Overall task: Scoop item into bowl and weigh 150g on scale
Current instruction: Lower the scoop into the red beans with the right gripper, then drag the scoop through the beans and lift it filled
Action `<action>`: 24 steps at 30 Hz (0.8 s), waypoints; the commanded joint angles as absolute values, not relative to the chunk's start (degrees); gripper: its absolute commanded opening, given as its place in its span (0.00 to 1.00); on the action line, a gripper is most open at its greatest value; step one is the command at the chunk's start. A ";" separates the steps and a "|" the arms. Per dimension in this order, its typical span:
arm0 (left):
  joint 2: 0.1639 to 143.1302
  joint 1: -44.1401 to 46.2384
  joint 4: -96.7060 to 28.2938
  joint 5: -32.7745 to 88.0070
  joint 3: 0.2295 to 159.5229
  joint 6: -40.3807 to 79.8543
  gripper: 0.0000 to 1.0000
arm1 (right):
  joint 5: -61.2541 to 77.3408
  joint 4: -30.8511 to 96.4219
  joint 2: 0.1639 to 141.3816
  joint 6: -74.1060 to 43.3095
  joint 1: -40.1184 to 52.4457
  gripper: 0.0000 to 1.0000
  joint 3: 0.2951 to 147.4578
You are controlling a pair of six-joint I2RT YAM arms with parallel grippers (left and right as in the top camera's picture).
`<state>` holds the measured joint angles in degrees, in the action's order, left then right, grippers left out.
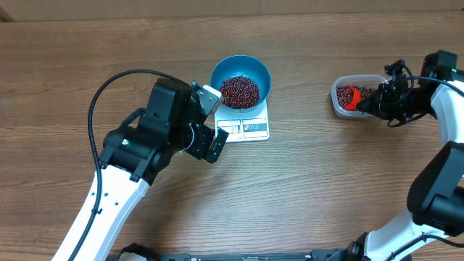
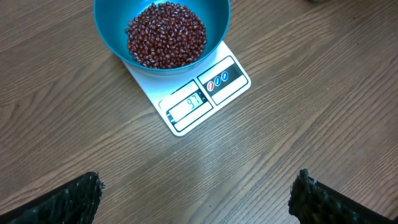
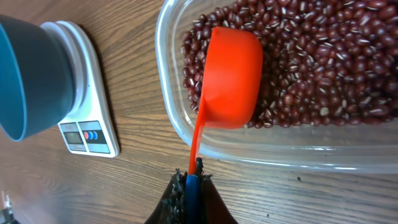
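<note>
Beans (image 1: 239,90) lie heaped in the blue bowl (image 1: 262,72), which sits on the white scale (image 1: 254,129) at mid-counter (image 1: 290,196). More beans fill the clear tub (image 1: 336,98) at right. Right fingers (image 3: 186,196) are clamped on the handle of the orange scoop (image 3: 233,74), its cup inside the tub. Left fingers (image 2: 74,199) are spread wide and empty, near the scale.

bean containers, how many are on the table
2. The round bright blue bowl sits on the flat white square scale; the clear plastic tub lies to its right, with the orange plastic scoop in it.
</note>
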<state>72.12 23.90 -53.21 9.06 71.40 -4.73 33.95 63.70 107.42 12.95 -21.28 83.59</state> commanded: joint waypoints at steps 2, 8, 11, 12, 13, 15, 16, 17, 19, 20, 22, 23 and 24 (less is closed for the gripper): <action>72.01 23.64 -53.32 9.93 71.09 -5.80 1.00 | 37.30 62.74 107.50 14.02 -22.48 0.04 81.21; 72.01 23.64 -53.32 9.93 71.09 -5.80 1.00 | 40.32 62.35 107.50 14.04 -25.08 0.04 79.83; 72.01 23.64 -53.32 9.93 71.09 -5.80 1.00 | 42.92 62.24 107.50 14.09 -26.57 0.03 79.83; 72.01 23.64 -53.32 9.93 71.09 -5.80 1.00 | 43.99 62.30 107.50 14.87 -27.07 0.03 79.83; 72.01 23.64 -53.32 9.93 71.09 -5.80 1.00 | 44.86 62.46 107.50 15.44 -27.44 0.04 79.83; 72.01 23.64 -53.32 9.93 71.09 -5.80 1.00 | 45.60 62.48 107.50 15.53 -28.10 0.04 79.83; 72.01 23.64 -53.32 9.93 71.09 -5.80 1.00 | 45.91 62.48 107.50 15.53 -28.40 0.03 79.83; 72.01 23.64 -53.32 9.93 71.09 -5.80 1.00 | 46.22 62.46 107.50 15.53 -28.67 0.04 79.83; 72.01 23.64 -53.32 9.93 71.09 -5.80 1.00 | 46.92 62.43 107.50 15.55 -29.06 0.04 79.83; 72.01 23.64 -53.32 9.93 71.09 -5.80 1.00 | 47.29 62.43 107.50 15.55 -29.32 0.04 79.83; 72.01 23.64 -53.34 9.93 71.09 -5.80 1.00 | 47.92 62.43 107.50 15.57 -29.69 0.04 79.83; 72.01 23.64 -53.32 9.93 71.09 -5.80 1.00 | 48.23 62.46 107.50 15.66 -29.87 0.04 79.83; 72.01 23.64 -53.32 9.93 71.07 -5.80 1.00 | 48.93 62.52 107.50 16.08 -30.09 0.04 79.83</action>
<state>72.12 23.90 -53.21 9.06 71.40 -4.73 45.50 62.61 107.44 14.85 -29.30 80.18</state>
